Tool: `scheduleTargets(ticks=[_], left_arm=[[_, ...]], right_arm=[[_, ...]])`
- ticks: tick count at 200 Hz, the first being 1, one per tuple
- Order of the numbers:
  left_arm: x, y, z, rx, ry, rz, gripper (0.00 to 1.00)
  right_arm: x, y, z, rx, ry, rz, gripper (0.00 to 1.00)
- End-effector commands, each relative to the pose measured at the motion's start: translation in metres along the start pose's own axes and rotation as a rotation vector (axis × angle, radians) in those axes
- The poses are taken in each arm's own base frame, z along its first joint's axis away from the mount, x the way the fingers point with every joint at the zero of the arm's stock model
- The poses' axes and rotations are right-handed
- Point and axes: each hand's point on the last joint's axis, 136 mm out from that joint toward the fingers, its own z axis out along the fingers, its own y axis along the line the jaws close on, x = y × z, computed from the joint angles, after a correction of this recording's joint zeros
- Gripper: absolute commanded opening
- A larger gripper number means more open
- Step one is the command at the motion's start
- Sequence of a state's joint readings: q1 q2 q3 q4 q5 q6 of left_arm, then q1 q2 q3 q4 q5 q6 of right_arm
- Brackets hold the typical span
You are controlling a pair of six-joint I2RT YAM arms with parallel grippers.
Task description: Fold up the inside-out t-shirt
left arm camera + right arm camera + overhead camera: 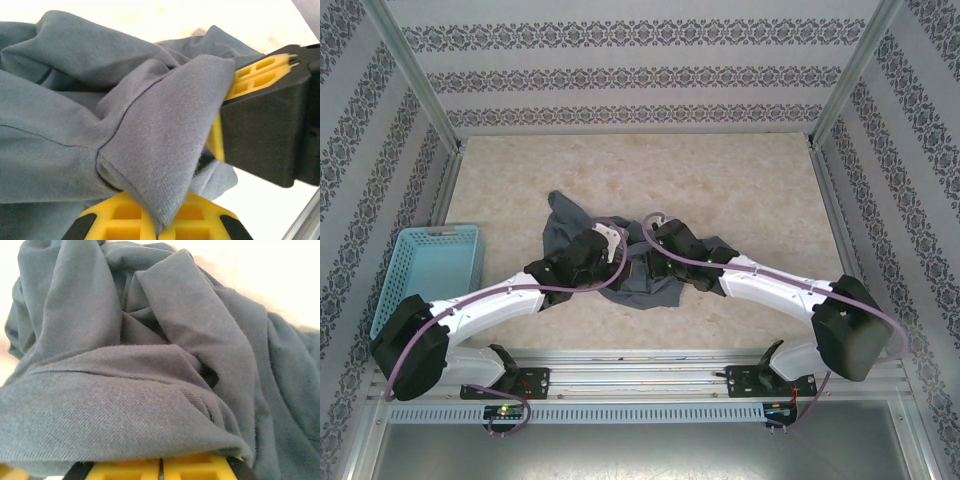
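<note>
1. The inside-out t-shirt (655, 290) lay bunched in a crumpled heap on the near middle of the table (740, 180). One lobe reached toward the far left, and the near hem was close to the table's front edge.
2. Bare table stretched from the heap to the far edge and across the right side. Patterned walls (640, 70) closed in the far, left and right sides.
3. A light-blue basket (430, 265) stood at the table's left edge, well apart from the cloth.
4. Both arms reached inward from their bases with elbows spread outward. The left hand (603, 243) and right hand (658, 238) were raised over the heap, near each other.
5. Left wrist view: the left hand's yellow fingers (125, 220) were closed on a fold of the shirt, which rose from between them. The right hand's black body and yellow fingers touched the same fold from the right.
6. Right wrist view: the right hand's fingers (130, 470) were pressed together with cloth draped over their tips. Whether any cloth was caught between them could not be told.
</note>
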State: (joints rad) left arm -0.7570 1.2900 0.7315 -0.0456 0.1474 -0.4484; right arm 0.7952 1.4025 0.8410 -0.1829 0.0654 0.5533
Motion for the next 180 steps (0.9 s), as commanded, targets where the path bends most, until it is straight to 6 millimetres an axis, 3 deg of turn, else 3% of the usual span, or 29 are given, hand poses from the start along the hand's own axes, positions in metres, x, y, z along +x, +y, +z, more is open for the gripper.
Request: scheduleTargets(ticks=[1,58,108,136,149,180], left_arm=[[-0.008,0.008,-0.007,-0.038,-0.016,0.007,0.0],[-0.012,0.04,0.005,-0.092,0.013,-0.082,0.0],[0.004,0.045,0.019,-0.1,0.105,-0.07,0.0],[0.005,0.04,0.017,-0.071,0.105,-0.073,0.0],[0.005,0.035,0.016,-0.047,0.103,-0.066,0.0],[0.006,0.022,0.017,0.012,0.105,-0.05,0.0]], right_arm=[[-0.004,-0.003,-0.021,0.027,-0.028,-0.06,0.0],[0.038,0.002,-0.059,-0.177,-0.036,-0.131,0.0],[0.061,-0.006,-0.054,-0.252,-0.059,-0.047,0.0],[0.073,-0.025,-0.044,-0.142,-0.006,-0.044,0.0],[0.074,-0.034,-0.046,-0.072,0.008,-0.069,0.22],[0.044,-0.017,-0.065,-0.075,-0.064,-0.136,0.49]])
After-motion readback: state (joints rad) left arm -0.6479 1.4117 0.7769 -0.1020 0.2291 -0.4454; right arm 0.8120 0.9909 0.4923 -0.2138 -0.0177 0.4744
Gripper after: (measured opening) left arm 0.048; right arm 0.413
